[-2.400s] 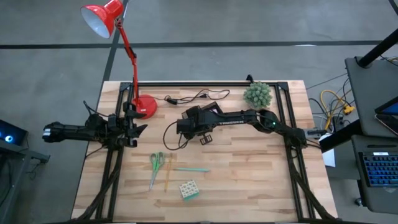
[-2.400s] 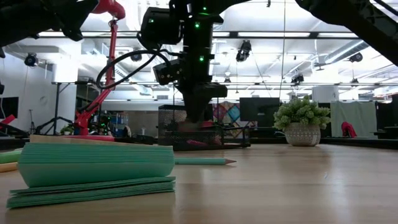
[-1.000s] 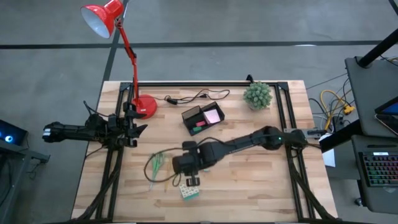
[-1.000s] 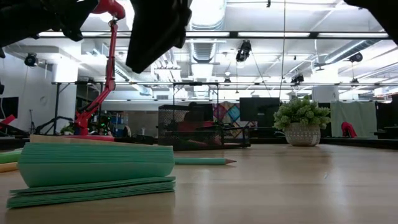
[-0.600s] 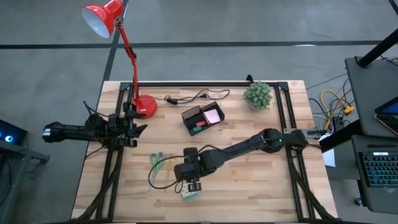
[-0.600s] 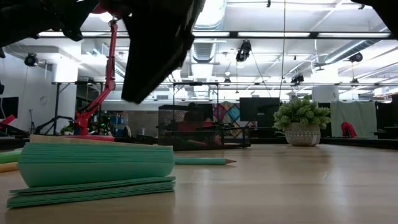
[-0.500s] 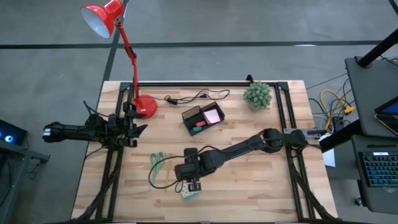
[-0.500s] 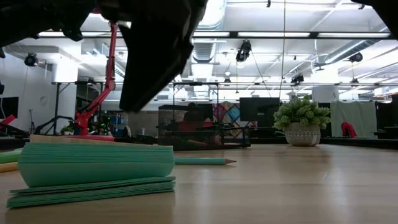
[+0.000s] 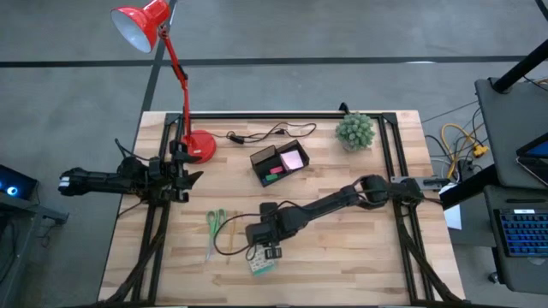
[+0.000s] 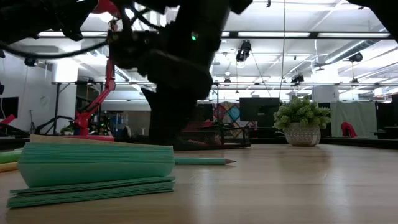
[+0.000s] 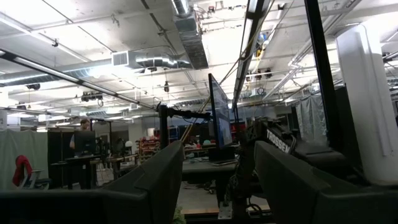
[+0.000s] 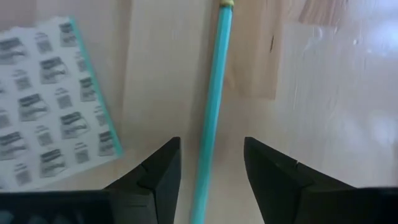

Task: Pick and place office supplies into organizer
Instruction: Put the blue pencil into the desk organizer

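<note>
My right gripper hangs open just above the table, pointing down, with one finger on each side of the teal pen and along it; it touches nothing. The pen lies flat on the wood. Beside it lies a green-edged block with a white printed top. Green-handled scissors and a yellow pencil lie to the left. The black organizer stands farther back, with a pink pad inside. My left gripper waits open at the table's left edge.
A red desk lamp with its black cord stands at the far left. A small green plant stands at the far right. Bare wood lies to the right of the pen and along the near edge.
My right gripper has come down over the teal pen, from well above the table to just over it, beside the green-edged block. The pen, block, scissors and pencil lie where they were.
</note>
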